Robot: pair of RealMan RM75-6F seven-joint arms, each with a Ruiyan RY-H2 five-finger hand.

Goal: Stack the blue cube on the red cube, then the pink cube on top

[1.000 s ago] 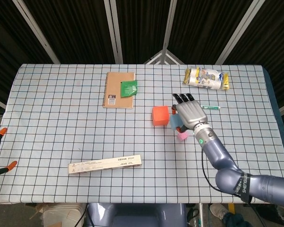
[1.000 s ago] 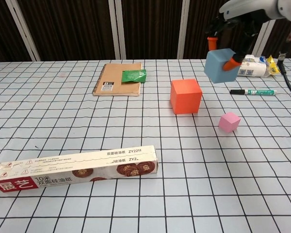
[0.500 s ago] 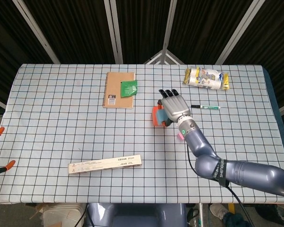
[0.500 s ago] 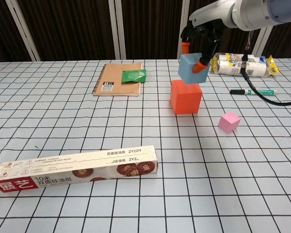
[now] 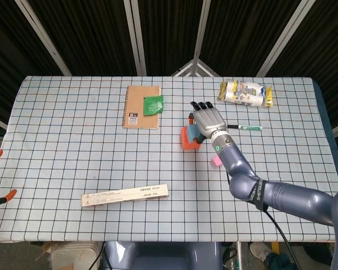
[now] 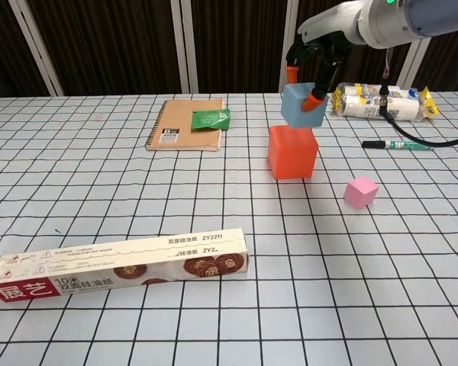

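My right hand (image 6: 314,65) grips the blue cube (image 6: 301,107) from above, directly over the red cube (image 6: 292,152). The blue cube is slightly tilted, and its bottom is at the red cube's top face; I cannot tell whether it rests fully there. In the head view the right hand (image 5: 205,122) covers most of the blue cube and part of the red cube (image 5: 187,139). The small pink cube (image 6: 361,191) sits on the table to the right of the red cube; the head view shows the pink cube (image 5: 217,161) just beside my forearm. My left hand is at the left edge of the head view.
A spiral notebook (image 6: 185,124) with a green packet (image 6: 212,118) lies at the back left. A long paper box (image 6: 118,264) lies near the front. A marker pen (image 6: 399,144) and a snack bag (image 6: 378,104) are at the back right.
My right hand carried the blue cube leftward from above the pink cube's side to over the red cube, then lowered it a little onto the red cube's top.
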